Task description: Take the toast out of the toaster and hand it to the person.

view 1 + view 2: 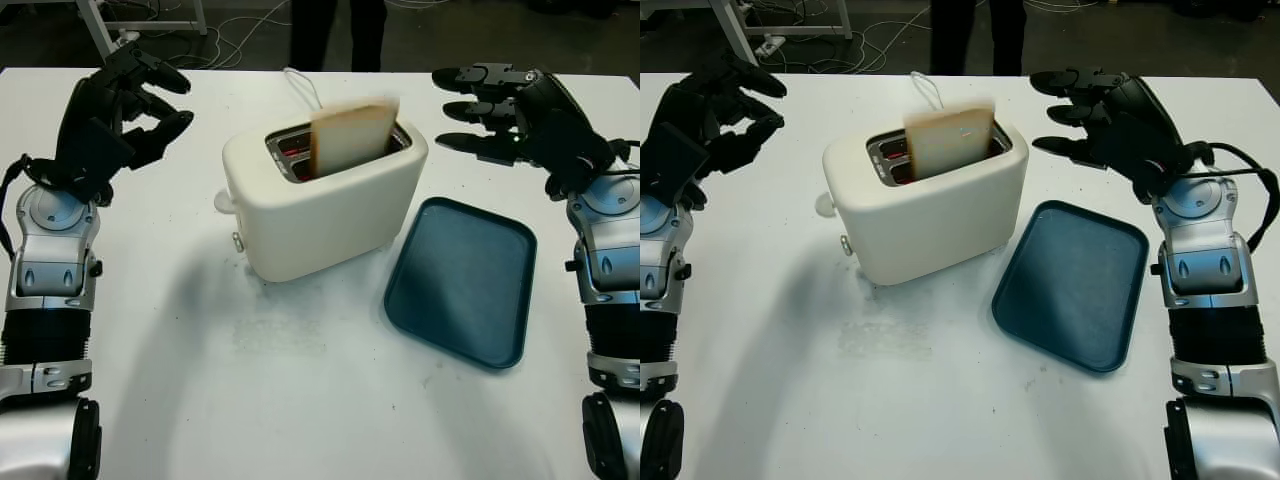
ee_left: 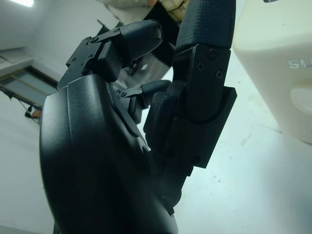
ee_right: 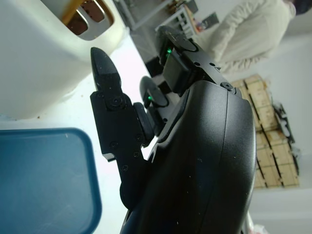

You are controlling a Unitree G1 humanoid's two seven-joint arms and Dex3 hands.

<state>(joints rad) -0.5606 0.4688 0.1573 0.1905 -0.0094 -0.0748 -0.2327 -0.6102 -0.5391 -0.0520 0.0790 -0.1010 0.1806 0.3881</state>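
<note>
A cream toaster (image 1: 320,210) stands in the middle of the white table. A slice of toast (image 1: 352,132) sticks up out of its slot, tan with a darker left edge. My right hand (image 1: 490,110) hovers open just right of the toaster's top, fingers pointing toward the toast, a short gap away. My left hand (image 1: 140,100) is raised at the far left, well clear of the toaster, holding nothing, its fingers curled. A person's dark legs (image 1: 335,30) stand behind the table's far edge. In the right wrist view the toaster's slots (image 3: 90,14) lie beyond my fingers (image 3: 114,117).
A dark blue tray (image 1: 462,280) lies flat on the table to the right of the toaster, to the left of my right forearm. A white cord (image 1: 300,85) runs from behind the toaster. Cables and a metal frame leg (image 1: 110,25) lie on the floor at the back left.
</note>
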